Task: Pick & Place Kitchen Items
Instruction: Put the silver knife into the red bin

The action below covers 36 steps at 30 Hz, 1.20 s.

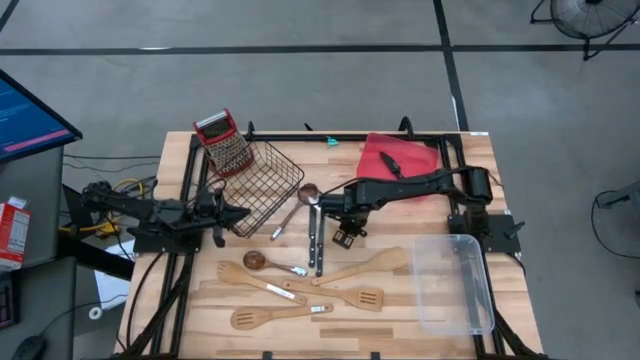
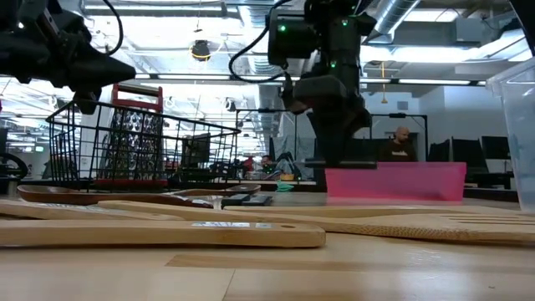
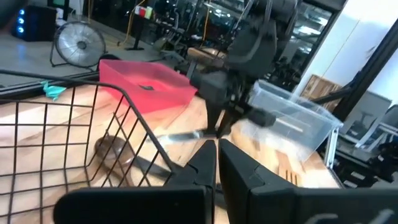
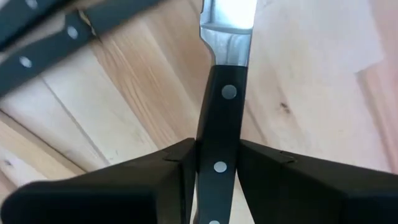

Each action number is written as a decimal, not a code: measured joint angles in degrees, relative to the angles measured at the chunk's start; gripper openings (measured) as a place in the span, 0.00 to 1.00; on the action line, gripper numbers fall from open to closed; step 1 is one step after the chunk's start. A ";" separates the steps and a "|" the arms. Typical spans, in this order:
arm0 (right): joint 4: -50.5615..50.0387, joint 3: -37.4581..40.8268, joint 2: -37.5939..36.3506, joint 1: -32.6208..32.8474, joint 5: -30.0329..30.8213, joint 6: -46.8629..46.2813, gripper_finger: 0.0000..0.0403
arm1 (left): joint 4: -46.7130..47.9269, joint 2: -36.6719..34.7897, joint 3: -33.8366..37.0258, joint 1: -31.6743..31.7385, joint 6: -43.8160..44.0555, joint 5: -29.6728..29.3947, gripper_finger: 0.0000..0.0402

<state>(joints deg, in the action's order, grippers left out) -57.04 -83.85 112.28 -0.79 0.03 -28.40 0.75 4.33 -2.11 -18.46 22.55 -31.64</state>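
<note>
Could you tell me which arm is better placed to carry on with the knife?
The right: the right gripper is already shut on the black-handled knife, while the left gripper waits by the wire basket.

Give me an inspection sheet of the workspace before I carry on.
Surface: wooden table, bare at its front edge.
Job's things: wooden utensils on the table; knife in the right hand; two knives lying flat.
Containers: wire basket with grater; red tray; clear bin.
Hands: right hand shut on the knife handle; left hand shut, empty, beside the basket.
Cables: yellow lead left of the table.
Surroundings: fan; person behind.
</note>
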 joint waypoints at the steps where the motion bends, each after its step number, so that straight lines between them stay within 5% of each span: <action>1: 0.12 -0.01 -0.41 -0.26 0.00 -0.06 0.23 | -0.04 0.43 0.00 0.00 0.00 -0.02 0.01; 18: 2.44 -0.04 -13.85 -1.10 -0.06 -1.31 0.23 | -2.27 3.29 0.00 0.00 0.15 -0.05 0.01; 36: 31.71 -0.07 -39.40 -1.15 -2.68 3.81 0.23 | -12.95 2.72 -3.37 0.02 -5.64 2.09 0.01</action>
<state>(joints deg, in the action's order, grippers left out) -25.33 -83.92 72.88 -1.94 -2.65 -24.59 -12.19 7.05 -5.48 -18.44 16.90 -29.55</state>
